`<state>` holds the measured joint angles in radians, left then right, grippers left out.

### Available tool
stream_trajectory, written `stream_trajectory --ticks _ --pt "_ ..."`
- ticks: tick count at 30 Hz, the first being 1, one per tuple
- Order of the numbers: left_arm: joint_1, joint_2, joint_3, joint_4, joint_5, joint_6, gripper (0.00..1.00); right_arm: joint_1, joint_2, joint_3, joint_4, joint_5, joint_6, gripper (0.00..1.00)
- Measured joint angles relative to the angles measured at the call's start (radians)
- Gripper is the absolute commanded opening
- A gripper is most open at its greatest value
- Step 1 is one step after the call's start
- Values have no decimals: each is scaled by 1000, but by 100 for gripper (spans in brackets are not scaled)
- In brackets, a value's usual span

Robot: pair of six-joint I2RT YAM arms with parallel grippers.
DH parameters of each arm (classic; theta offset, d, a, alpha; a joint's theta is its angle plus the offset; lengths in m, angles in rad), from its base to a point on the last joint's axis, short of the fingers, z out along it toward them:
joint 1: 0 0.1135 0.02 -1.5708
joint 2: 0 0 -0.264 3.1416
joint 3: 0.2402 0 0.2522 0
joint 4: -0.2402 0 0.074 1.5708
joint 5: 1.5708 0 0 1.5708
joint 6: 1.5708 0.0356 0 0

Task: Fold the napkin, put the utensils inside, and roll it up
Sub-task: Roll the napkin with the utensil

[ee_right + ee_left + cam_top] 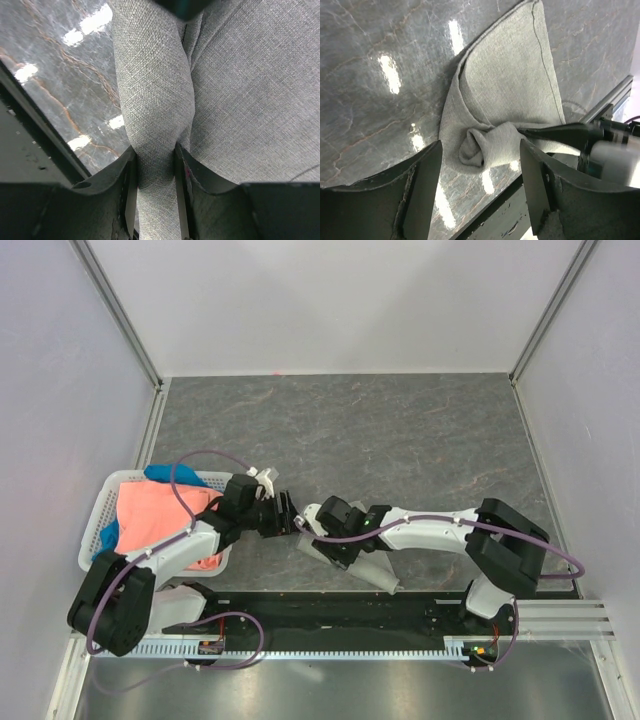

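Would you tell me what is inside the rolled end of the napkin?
Only grey fabric coils show at the open end of the napkin; anything tucked deeper is covered by cloth.

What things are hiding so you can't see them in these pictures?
1. The utensils: seen in no view; whether they lie inside the rolled napkin cannot be told.
2. Top view: the napkin is mostly hidden under the right arm.
3. Top view: the blue cloth is mostly covered by the coral cloth in the basket.
4. Right wrist view: the napkin runs off the top and right edges.
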<state>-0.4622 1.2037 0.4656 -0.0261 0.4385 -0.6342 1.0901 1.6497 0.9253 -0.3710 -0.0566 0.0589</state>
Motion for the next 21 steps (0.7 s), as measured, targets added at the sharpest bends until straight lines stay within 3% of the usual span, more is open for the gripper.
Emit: stream_trajectory --ticks 7,15,19,21 --pt "0 -13 -60 51 43 5 68 -104 9 -1 2 -210 -19 38" --pt "0 34 -80 154 105 6 58 -184 53 22 -12 -388 -47 38" --pt "0 73 -89 192 122 6 44 -200 75 37 -25 -439 -62 38" --pt "0 93 -94 206 124 6 31 -205 84 44 -32 -457 -68 38"
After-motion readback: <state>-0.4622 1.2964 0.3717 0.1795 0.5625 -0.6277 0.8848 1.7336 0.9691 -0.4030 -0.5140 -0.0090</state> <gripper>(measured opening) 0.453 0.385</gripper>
